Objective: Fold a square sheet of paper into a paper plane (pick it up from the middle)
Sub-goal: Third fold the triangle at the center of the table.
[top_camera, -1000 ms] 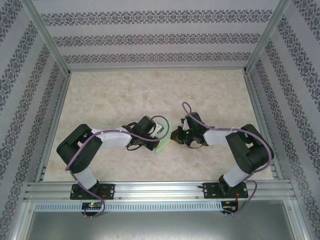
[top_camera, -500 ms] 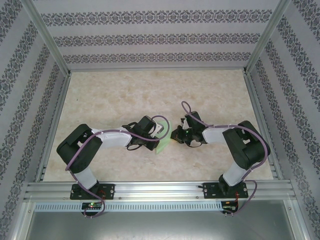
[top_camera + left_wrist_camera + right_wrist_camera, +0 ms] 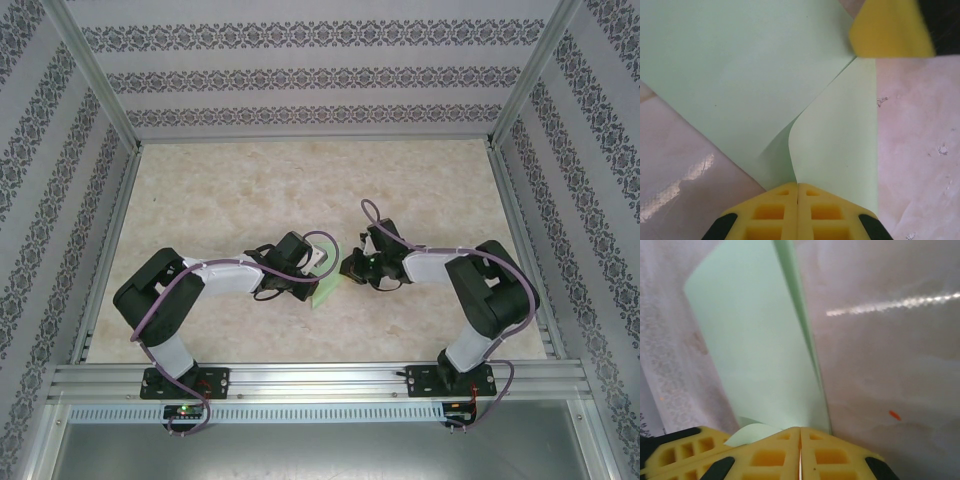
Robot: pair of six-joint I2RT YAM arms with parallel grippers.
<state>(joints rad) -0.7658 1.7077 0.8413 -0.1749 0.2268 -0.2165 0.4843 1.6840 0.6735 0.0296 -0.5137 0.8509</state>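
The square sheet of paper [image 3: 328, 288] is pale green and creased, and it lies on the table between the two arms. In the left wrist view, a large flap of the paper [image 3: 740, 75] overlaps a narrower strip, and my left gripper [image 3: 798, 186] is shut on the paper where their edges meet. One yellow finger of the right gripper [image 3: 890, 30] sits at the paper's far corner. In the right wrist view, the paper [image 3: 755, 340] rises from my right gripper [image 3: 800, 430], which is shut on it. From above, the left gripper [image 3: 323, 272] and right gripper [image 3: 347, 268] nearly touch.
The marbled table [image 3: 300, 180] stretches away behind the grippers. Patterned walls and aluminium posts [image 3: 95, 75] close in three sides. A metal rail [image 3: 320, 378] runs along the near edge. A small orange speck [image 3: 894, 415] lies on the table.
The right gripper has shifted slightly left and towards the back, closer to the left gripper. The left arm and the paper have stayed where they were.
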